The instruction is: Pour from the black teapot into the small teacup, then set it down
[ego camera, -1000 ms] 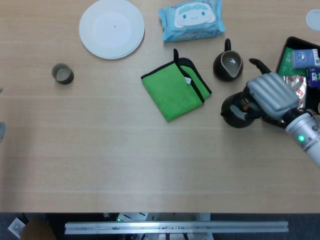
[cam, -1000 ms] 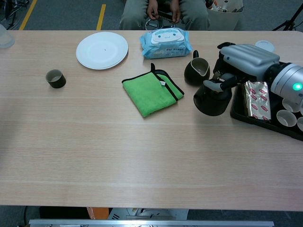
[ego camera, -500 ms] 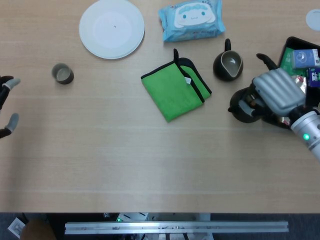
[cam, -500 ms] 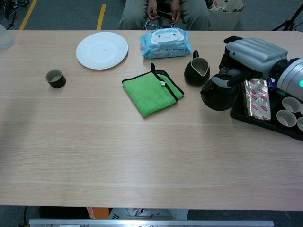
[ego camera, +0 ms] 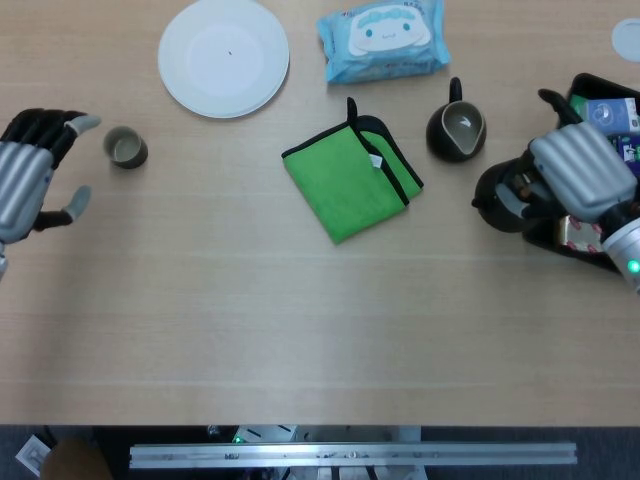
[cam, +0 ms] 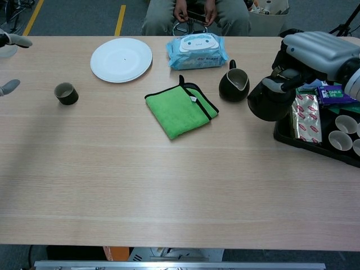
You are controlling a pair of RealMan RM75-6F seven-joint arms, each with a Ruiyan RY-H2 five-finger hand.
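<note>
Two hands show over the pale wooden counter (ego camera: 300,300). On the right, the fingers (cam: 273,83) of the silver right hand (ego camera: 580,178) are curled around the round black teapot (cam: 270,103), gripping it at its top. The teapot hangs lifted above the counter, just left of the black tray (cam: 315,147) of white cups and foil packets at the right edge, and near a dark glazed pitcher with a handle (ego camera: 456,128) that stands to its left and a little farther back.

At the far left edge, the silver left hand (ego camera: 25,180) has its fingers spread apart and holds nothing. Its fingertips (ego camera: 85,123) point toward the small dark teacup (ego camera: 126,148), which stands upright on the counter just beside them, not touching. The teacup and teapot are well apart, at opposite ends.

Between them lies a folded green cloth with black edging (ego camera: 350,180). Farther back sit a round white plate (ego camera: 223,56) and a pale blue packet of wet wipes (ego camera: 382,38).
</note>
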